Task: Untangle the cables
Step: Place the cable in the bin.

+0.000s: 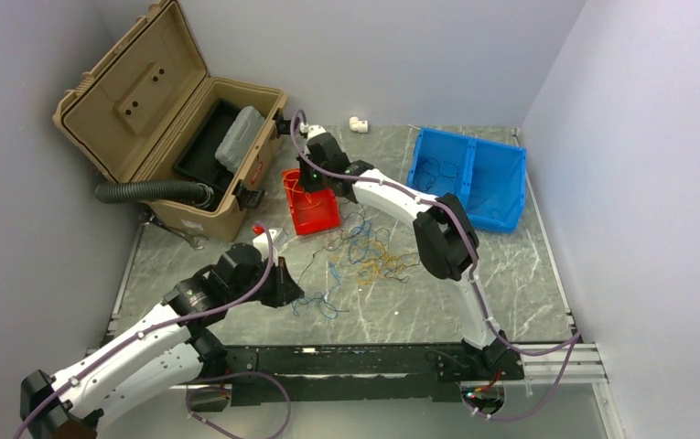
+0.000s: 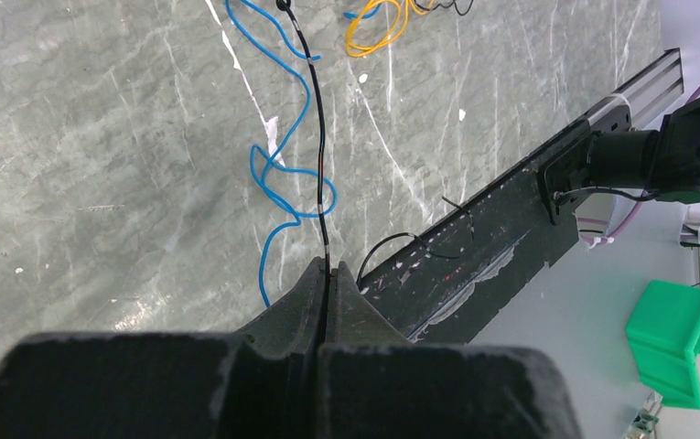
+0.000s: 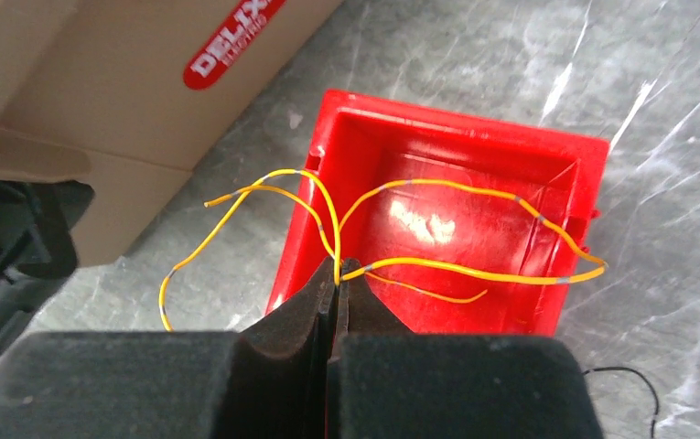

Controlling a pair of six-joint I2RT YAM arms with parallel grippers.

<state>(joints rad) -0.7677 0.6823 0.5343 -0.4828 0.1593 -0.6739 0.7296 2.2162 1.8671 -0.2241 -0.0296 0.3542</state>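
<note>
Left gripper [image 2: 328, 270] clamps a dark wire [image 2: 318, 137] over the table [image 1: 511, 274], right gripper [image 3: 338, 274] pinches a yellow wire [image 3: 437, 182] above the red bin [image 3: 456, 137], and other cables [image 1: 364, 251] lie tangled mid-table.

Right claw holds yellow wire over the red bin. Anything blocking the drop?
Nothing visible. The right claw holds the yellow wire above the open red bin; one loop hangs outside its wall.

Cables [image 1: 373, 261] indistinct from above
</note>
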